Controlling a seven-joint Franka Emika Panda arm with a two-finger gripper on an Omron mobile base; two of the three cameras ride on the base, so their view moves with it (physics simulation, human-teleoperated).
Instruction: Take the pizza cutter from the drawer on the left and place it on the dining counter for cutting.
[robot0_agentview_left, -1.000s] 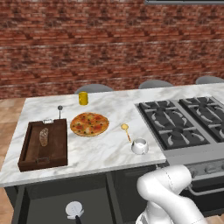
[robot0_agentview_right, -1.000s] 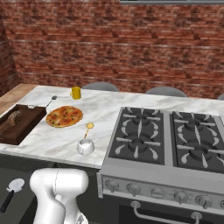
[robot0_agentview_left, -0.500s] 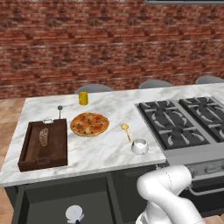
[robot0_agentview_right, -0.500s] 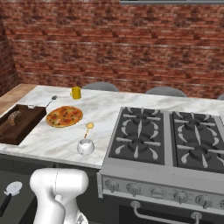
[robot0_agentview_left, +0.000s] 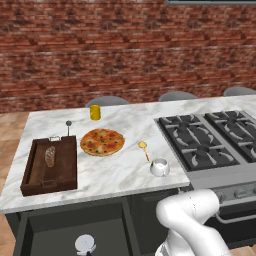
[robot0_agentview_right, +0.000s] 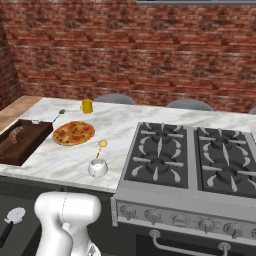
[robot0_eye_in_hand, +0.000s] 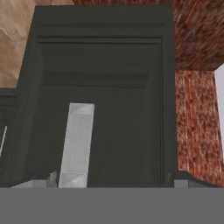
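Note:
The pizza cutter (robot0_agentview_left: 85, 244) lies in the pulled-out drawer (robot0_agentview_left: 52, 232) below the dining counter (robot0_agentview_left: 117, 172), its round pale wheel up. In the right base view the pizza cutter (robot0_agentview_right: 14, 217) points its black handle toward the lower left. My arm (robot0_agentview_left: 192, 222) bends down in front of the cabinets, to the right of the drawer. In the hand view my gripper (robot0_eye_in_hand: 114, 180) faces the dark outer front of the drawer with its tips wide apart, open and holding nothing. A pale flat bar (robot0_eye_in_hand: 77, 144) stands left of centre; it is the drawer's handle.
On the marble sit a brown wooden tray (robot0_agentview_left: 50, 167) with bread, a pizza (robot0_agentview_left: 102, 142), a yellow cup (robot0_agentview_left: 95, 112), a yellow-headed spatula (robot0_agentview_left: 144, 149), a thin grey utensil (robot0_agentview_left: 68, 125) and a white bowl (robot0_agentview_left: 159, 167). The black gas cooktop (robot0_agentview_left: 210, 140) lies at right.
The pizza cutter has slid a little lower in both base views, toward the base, with the drawer. Things on the counter have not moved.

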